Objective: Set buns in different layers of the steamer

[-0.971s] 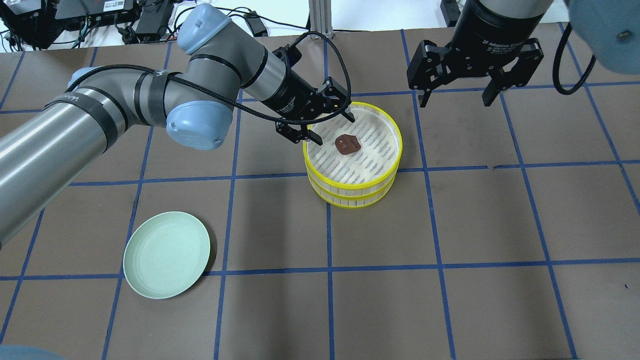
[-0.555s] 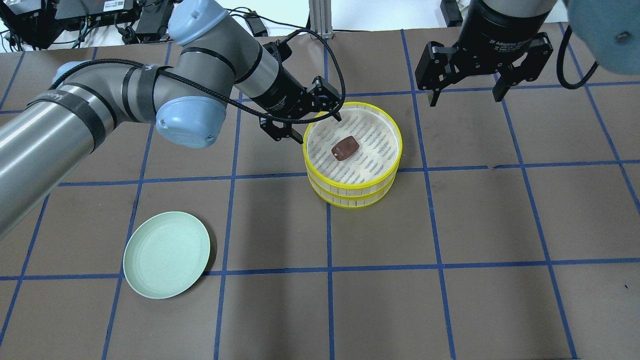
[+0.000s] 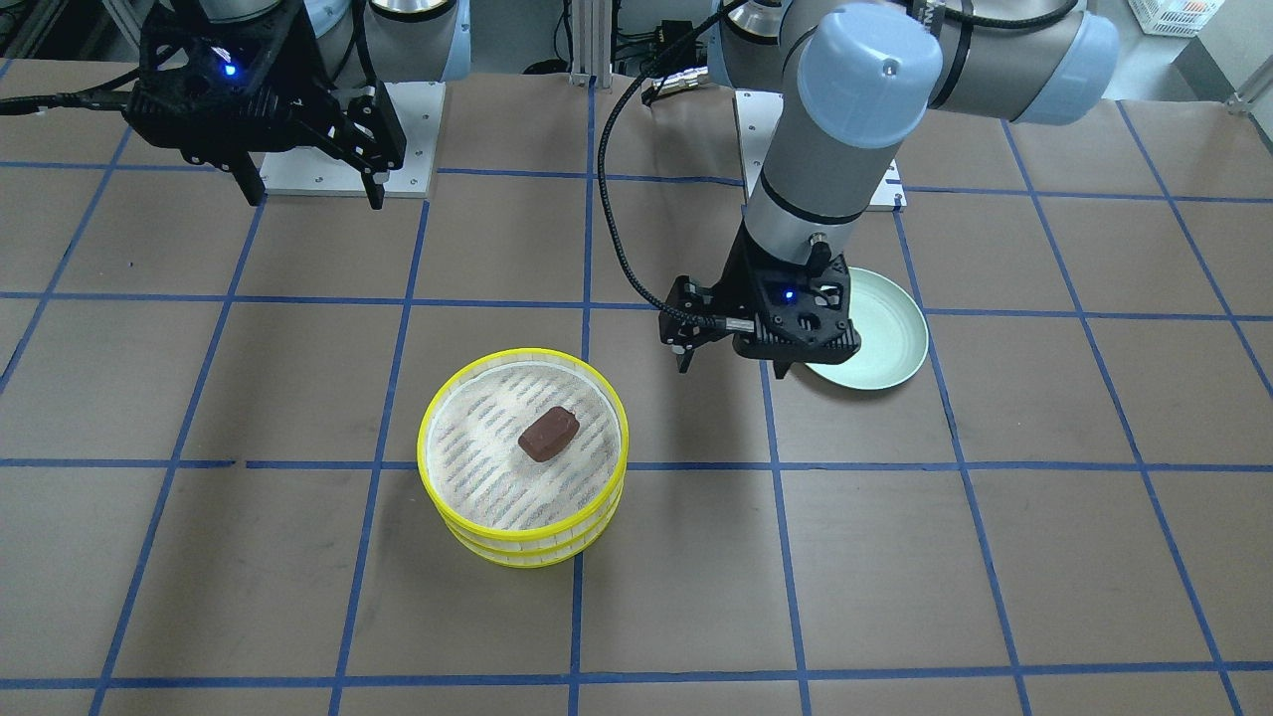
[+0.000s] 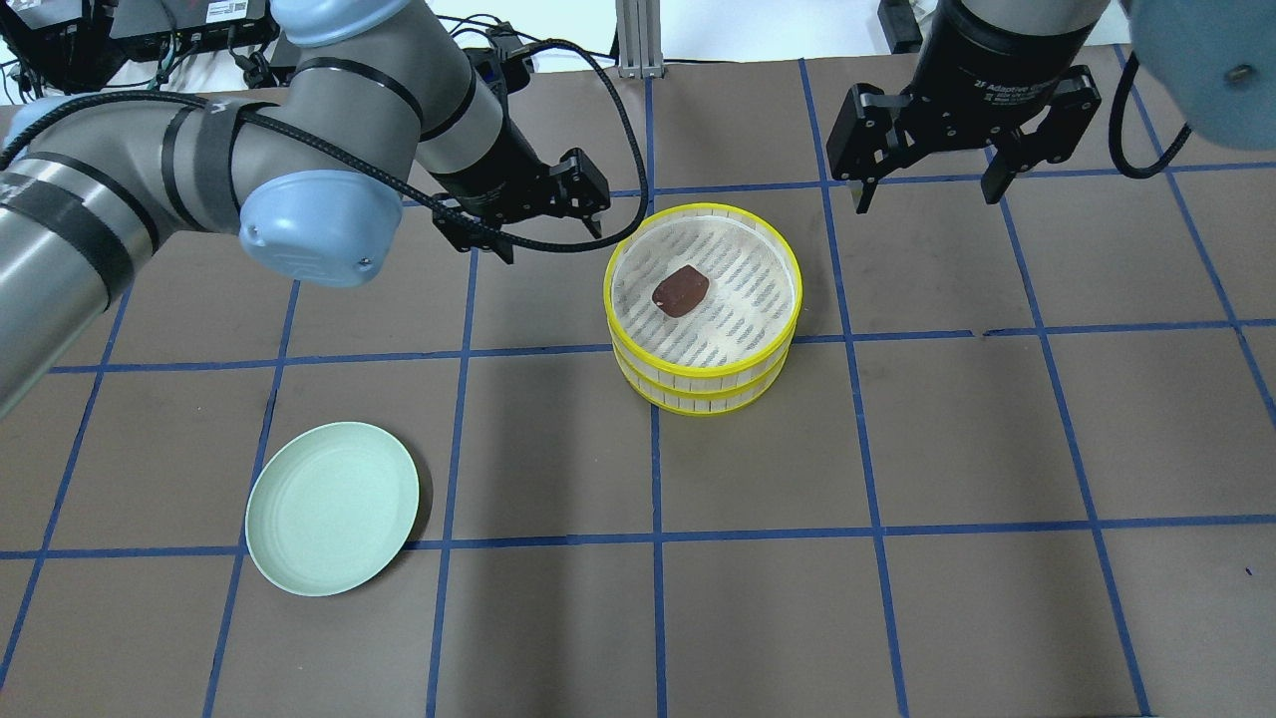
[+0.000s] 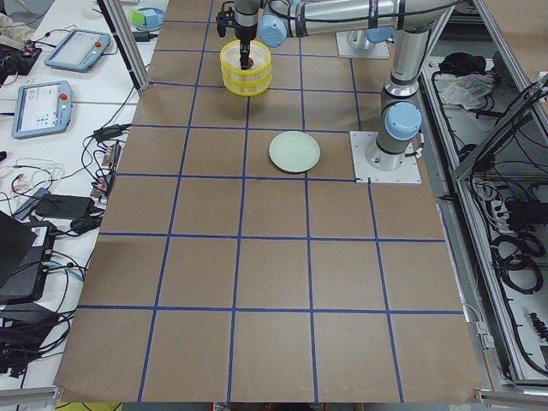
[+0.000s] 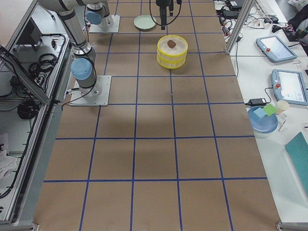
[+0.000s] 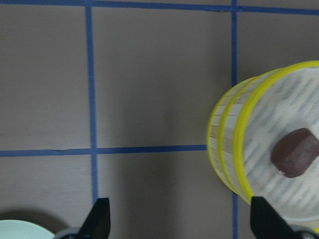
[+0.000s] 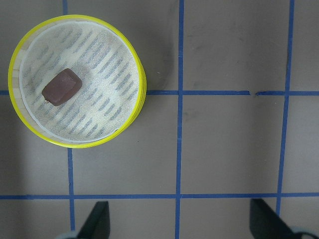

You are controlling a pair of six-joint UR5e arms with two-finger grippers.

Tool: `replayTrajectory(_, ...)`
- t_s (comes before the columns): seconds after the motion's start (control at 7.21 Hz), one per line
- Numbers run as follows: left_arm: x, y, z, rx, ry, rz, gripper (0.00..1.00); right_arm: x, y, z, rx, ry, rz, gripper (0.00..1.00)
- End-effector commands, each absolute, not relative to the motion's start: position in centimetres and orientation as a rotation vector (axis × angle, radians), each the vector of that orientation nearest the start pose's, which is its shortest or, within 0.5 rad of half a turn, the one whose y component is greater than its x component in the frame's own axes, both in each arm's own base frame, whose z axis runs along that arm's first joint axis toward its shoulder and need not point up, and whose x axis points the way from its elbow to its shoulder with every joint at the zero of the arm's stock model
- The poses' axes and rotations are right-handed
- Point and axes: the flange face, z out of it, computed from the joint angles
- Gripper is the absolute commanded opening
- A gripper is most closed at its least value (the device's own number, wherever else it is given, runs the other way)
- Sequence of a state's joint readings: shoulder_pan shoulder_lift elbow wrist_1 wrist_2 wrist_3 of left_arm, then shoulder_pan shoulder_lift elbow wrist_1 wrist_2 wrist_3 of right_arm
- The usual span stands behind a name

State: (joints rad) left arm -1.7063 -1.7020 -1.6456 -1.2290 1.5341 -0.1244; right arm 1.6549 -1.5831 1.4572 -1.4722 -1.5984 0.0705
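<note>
Front view, steamer: two yellow-rimmed trays are sitting stacked and upright on the table.
Front view, brown bun: is lying near the middle of the upper tray's mesh floor, clear of the rim.
Front view, left gripper: is hanging wide open and empty, beside the steamer but apart from it, partly in front of the pale green plate.
Front view, right gripper: is hanging wide open and empty, well apart from the steamer.
Overhead view, cream bun: is not showing. The upper tray is covering the lower tray's floor, so I cannot tell whether it is inside.
Overhead view, plate: is lying bare.
Side views: the steamer is showing too small to add detail.
Left wrist view, fingertips: are showing spread, with nothing between them and the steamer at the right edge.
Right wrist view, fingertips: are showing spread, with the brown bun in plain sight.
Progress, judged: the upper layer is looking filled; the lower one is unverified.
Risk, judged: a low sweep by the left gripper near the steamer could be clipping the rim, shifting the upper tray or rolling the bun.
</note>
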Motion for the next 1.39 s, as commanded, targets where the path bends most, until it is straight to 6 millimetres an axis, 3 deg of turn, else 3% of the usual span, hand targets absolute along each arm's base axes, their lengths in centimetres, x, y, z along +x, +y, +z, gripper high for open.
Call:
replayTrajectory(0.0,-16.2,-51.6,46.2,0.069,3.078,-0.212,1.00,17.1,-47.3,54.0,-0.021,3.167,-0.047,1.00)
replayTrajectory(0.14,-12.2,-51.7,48.8,-0.011,3.086,-0.180,1.00,17.1,-47.4,54.0,-0.021,3.166,-0.049,1.00)
replayTrajectory(0.28,-9.6,-51.1,51.3,-0.088,3.093,-0.147,1.00,17.1,-47.4,54.0,-0.021,3.166,-0.049,1.00)
replayTrajectory(0.55,-9.2,-49.8,53.2,-0.139,3.148,-0.163,1.00,17.1,-47.4,54.0,-0.021,3.166,-0.049,1.00)
replayTrajectory(0.69,-8.9,-49.8,52.2,-0.137,3.133,-0.125,1.00,17.1,-47.4,54.0,-0.021,3.166,-0.049,1.00)
replayTrajectory(1.11,-10.6,-49.5,52.3,-0.093,3.152,-0.139,1.00,17.1,-47.4,54.0,-0.021,3.166,-0.049,1.00)
replayTrajectory(1.25,-12.1,-49.1,52.4,-0.048,3.151,-0.143,1.00,17.1,-47.4,54.0,-0.021,3.166,-0.049,1.00)
